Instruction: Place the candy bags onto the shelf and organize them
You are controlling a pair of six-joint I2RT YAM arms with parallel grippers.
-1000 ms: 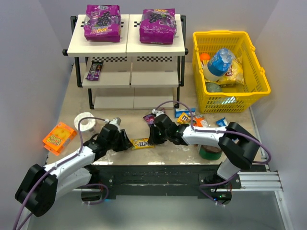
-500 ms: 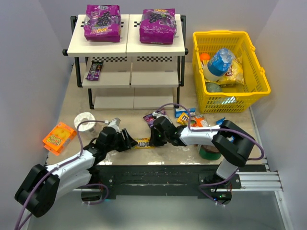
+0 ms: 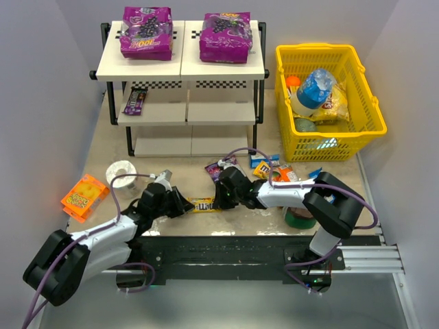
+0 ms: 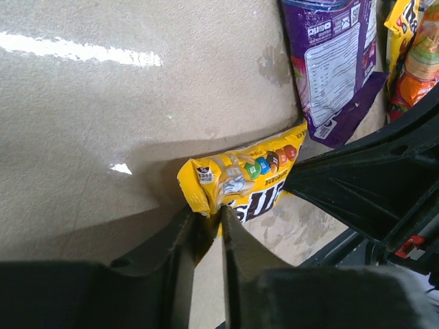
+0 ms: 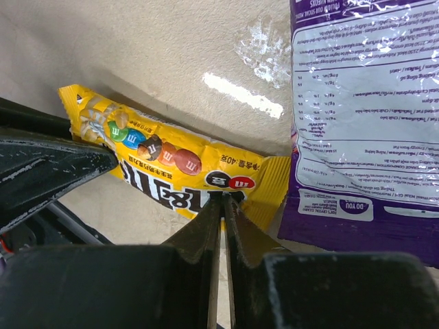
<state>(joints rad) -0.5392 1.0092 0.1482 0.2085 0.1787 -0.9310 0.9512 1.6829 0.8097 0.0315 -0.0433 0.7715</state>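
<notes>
A yellow candy bag (image 3: pixel 204 204) lies low over the table near the front edge, stretched between both grippers. My left gripper (image 4: pixel 208 214) pinches its left end (image 4: pixel 206 185). My right gripper (image 5: pixel 223 199) is shut on the lower edge of the bag (image 5: pixel 171 168) near its right end. A smaller purple bag (image 3: pixel 219 166) lies just behind, also in the wrist views (image 4: pixel 329 62) (image 5: pixel 363 103). Blue (image 3: pixel 263 162) and orange (image 3: pixel 285 173) bags lie to the right. The shelf (image 3: pixel 182 68) carries two large purple bags (image 3: pixel 146 32) (image 3: pixel 226 36) on top and a dark-purple packet (image 3: pixel 135 101) on its middle tier.
A yellow basket (image 3: pixel 346 51) with a bottle and a bag stands at the back right. A white tape roll (image 3: pixel 123 175) and a flat orange box (image 3: pixel 84 197) lie at the left. A green roll (image 3: pixel 299 217) sits by the right arm.
My left gripper slid right to the yellow bag and its jaws closed on the bag's left end. The right gripper tightened on the bag and barely moved.
</notes>
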